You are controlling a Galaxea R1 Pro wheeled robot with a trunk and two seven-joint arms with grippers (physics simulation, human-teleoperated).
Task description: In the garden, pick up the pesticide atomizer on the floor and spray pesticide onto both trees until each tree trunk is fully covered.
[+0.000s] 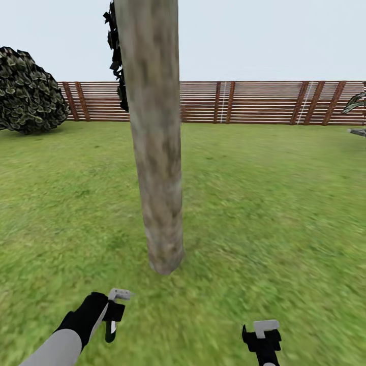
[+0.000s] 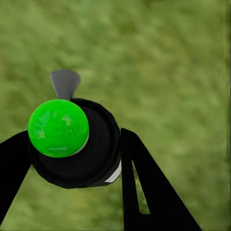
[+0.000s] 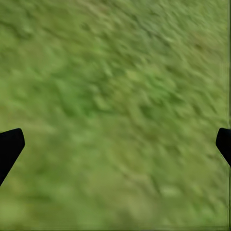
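The left gripper's fingers (image 2: pixel 144 183) are seen closed against the dark round body of the pesticide atomizer (image 2: pixel 79 144), which is held between them; in the left wrist view a bright green cap is seen end-on and a grey nozzle piece juts beyond it over the blurred grass. In the head view the left gripper (image 1: pixel 113 312) is carried low, with the bottle showing below the dark hand. Ahead of these fingers and a little to their right, the tree trunk (image 1: pixel 155 152) is planted in the grass lawn (image 1: pixel 264 213), rising straight and mottled pale grey-brown out of the top of the view; it stands near the fingers but apart from them. No whitish specks can be made out on its bark. Farther right, the right gripper (image 1: pixel 262 338) is held low, and in the right wrist view its fingertips (image 3: pixel 9 147) are spread wide with nothing between them but grass. Behind everything, a shrub (image 1: pixel 30 91) and the wooden fence (image 1: pixel 254 101) are seen. The picking-up is judged done, and the spraying of this trunk is judged the step in hand. The next move is thought to call for the nozzle being turned toward the trunk and swept along its length.
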